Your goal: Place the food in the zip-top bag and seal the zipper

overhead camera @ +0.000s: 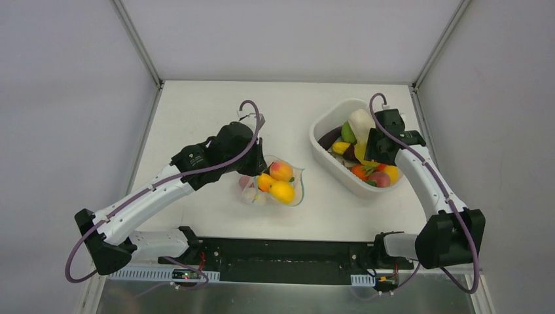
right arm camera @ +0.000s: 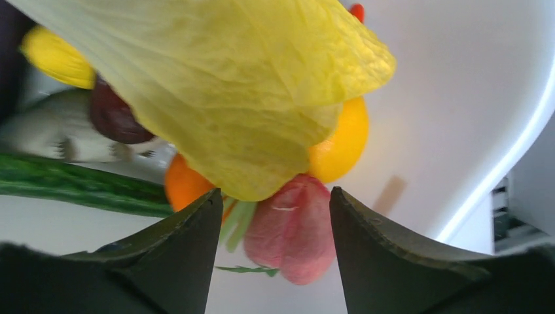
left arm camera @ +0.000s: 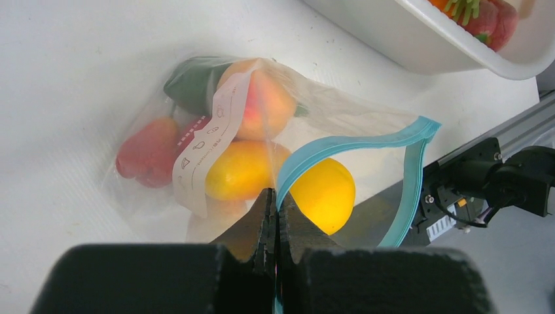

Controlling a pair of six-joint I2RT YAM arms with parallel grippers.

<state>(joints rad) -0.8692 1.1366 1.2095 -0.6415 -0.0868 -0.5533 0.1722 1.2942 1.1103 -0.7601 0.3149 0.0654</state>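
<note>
Pinching the zipper, the left gripper has its fingers pressed together on the teal strip at the open mouth of the bag. The bag lies just left of the tub, with a yellow fruit, a peach and a red pepper inside. Over the tub, the right gripper holds its fingers apart, a pink fruit between them under a yellow leaf.

The left gripper pinches the zipper of the zip-top bag; red, orange and yellow food lies inside; a white tub sits beyond.
</note>
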